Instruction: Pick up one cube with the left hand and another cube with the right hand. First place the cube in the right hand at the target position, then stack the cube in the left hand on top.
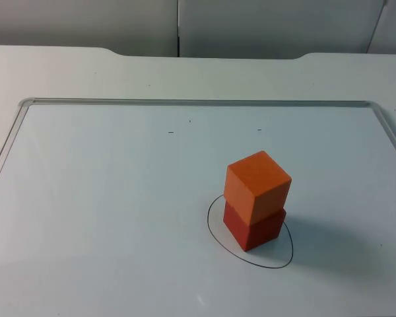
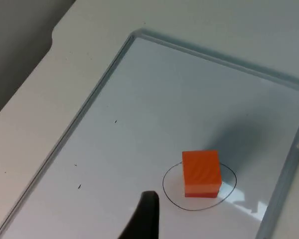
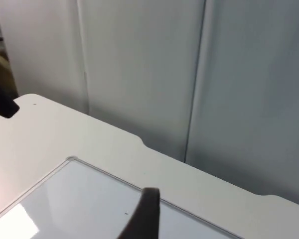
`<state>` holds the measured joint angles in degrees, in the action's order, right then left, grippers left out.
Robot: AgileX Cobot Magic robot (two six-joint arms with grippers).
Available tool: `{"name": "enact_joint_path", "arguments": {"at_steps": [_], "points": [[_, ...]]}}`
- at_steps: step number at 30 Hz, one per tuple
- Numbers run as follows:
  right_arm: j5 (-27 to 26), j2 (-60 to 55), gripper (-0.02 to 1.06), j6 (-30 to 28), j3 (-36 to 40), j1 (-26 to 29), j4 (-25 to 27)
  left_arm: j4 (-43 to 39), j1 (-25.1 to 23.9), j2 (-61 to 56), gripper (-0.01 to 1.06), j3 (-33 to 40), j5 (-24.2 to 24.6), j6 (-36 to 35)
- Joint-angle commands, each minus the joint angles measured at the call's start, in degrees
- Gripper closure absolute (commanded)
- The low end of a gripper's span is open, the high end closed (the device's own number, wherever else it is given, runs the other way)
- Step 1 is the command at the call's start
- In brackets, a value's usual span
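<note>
The orange cube (image 1: 257, 187) sits stacked on the red cube (image 1: 254, 228) inside the drawn oval (image 1: 219, 243) on the whiteboard (image 1: 119, 198) that lies on the desk (image 1: 53, 66). Both cubes lie well apart from the left gripper (image 2: 144, 219), which hangs raised above the board. The right gripper (image 3: 147, 214) points toward the grey partition wall (image 3: 139, 64). Whether either pair of jaws is released or clenched cannot be told.

Orange cube (image 1: 258, 185) on red cube (image 1: 253, 228), black-outlined circle (image 1: 219, 239), white board (image 1: 119, 198), grey partition wall (image 3: 139, 74)
</note>
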<state>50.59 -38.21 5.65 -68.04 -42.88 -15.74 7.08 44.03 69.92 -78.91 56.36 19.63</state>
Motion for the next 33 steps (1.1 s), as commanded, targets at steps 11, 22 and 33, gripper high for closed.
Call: {"name": "enact_joint_path", "arguments": {"at_steps": [11, 22, 33], "points": [[-10.7, 0.9, 0.22, -8.1, 15.7, -0.2, 11.0, -0.2, 0.5, -27.7, 0.22, 32.9, -8.5, -6.7], [-14.0, 10.4, 0.22, -13.6, 28.3, -0.2, 18.2, -0.2, 0.5, -51.8, 0.22, 44.5, -2.0, -10.7], [-11.6, 23.0, 0.22, -13.2, 36.3, -0.2, 19.0, -8.5, 0.5, -69.9, 0.22, 45.6, 6.9, -24.8]]}}
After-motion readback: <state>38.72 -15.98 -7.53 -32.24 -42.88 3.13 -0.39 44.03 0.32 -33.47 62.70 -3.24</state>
